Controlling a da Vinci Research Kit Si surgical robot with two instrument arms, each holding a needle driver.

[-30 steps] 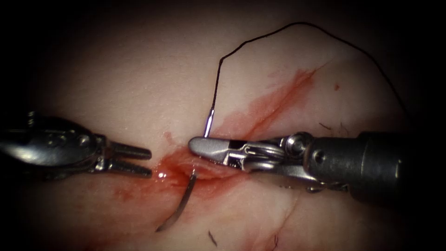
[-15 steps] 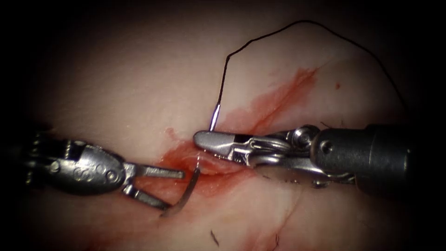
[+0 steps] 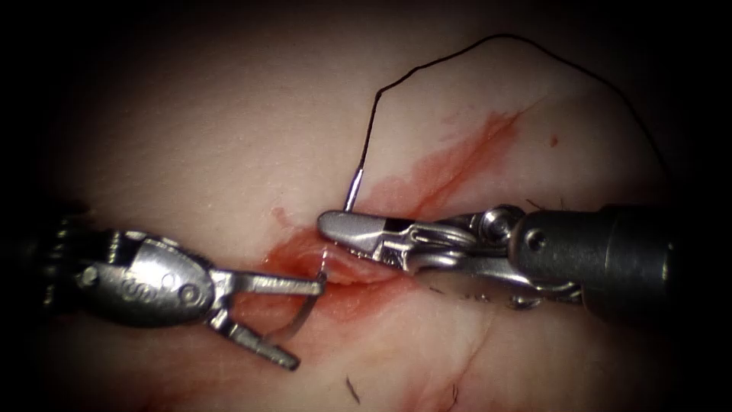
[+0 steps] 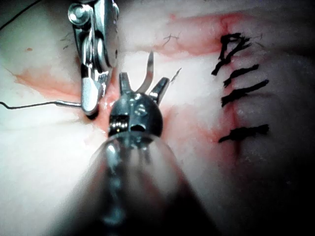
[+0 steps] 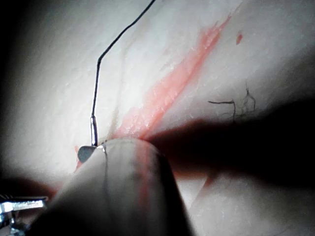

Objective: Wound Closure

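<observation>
Currently:
Left tool [image 3: 301,322]: jaws apart around needle [image 3: 305,314], holding nothing.
Right tool [image 3: 335,226]: jaws closed on needle's thread end.
Needle: through the cut [image 3: 335,267] in the tissue [image 3: 229,137].

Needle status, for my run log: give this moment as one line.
left hand: open around needle | right hand: shut on needle's thread end | needle: in tissue, point out | thread: slack loop

A surgical training lab: pale tissue [image 3: 229,137] with a cut [image 3: 343,271] and red fluid [image 3: 450,164], black stitches [image 4: 241,73], lit by an endoscope's narrow light.
</observation>
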